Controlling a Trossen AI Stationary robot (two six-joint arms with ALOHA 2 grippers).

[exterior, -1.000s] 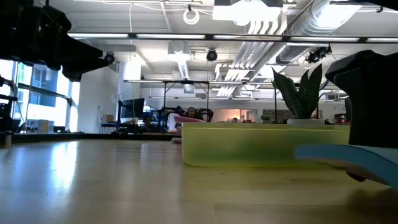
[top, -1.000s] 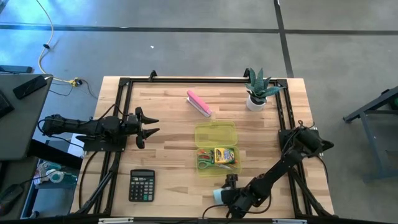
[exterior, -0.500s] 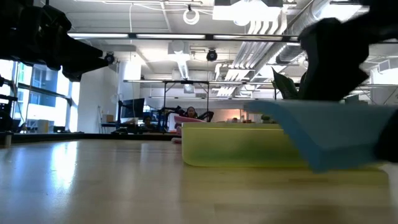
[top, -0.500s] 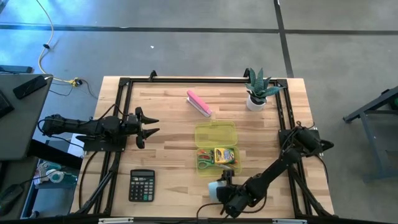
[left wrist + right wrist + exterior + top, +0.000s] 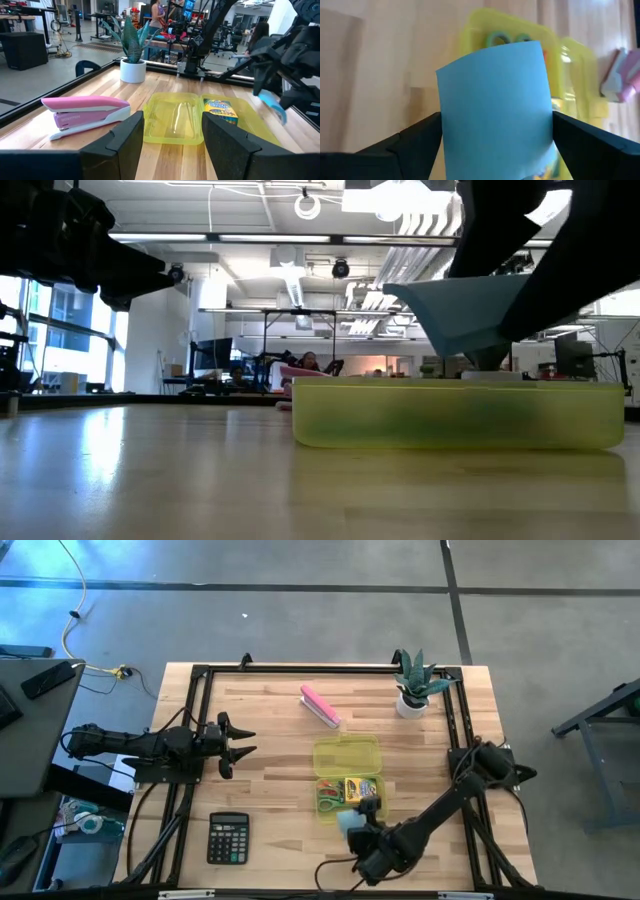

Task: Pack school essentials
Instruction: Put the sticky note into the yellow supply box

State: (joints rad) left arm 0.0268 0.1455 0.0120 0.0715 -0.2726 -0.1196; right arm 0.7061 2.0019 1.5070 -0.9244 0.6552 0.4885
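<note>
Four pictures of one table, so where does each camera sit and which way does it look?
High view: overhead, looking straight down; both arms show, right gripper holding the blue note pad.
Low view: at tabletop height, looking level across at the yellow case.
Left wrist view: on the waiting left gripper, facing the pink stapler.
Right wrist view: on the right arm, facing the pad.
All four share the yellow case.

The note pad [image 5: 495,105] is light blue, the open case [image 5: 346,757] translucent yellow-green, the stapler [image 5: 85,114] pink, the calculator [image 5: 228,838] black, the tabletop [image 5: 270,730] pale striped wood.
</note>
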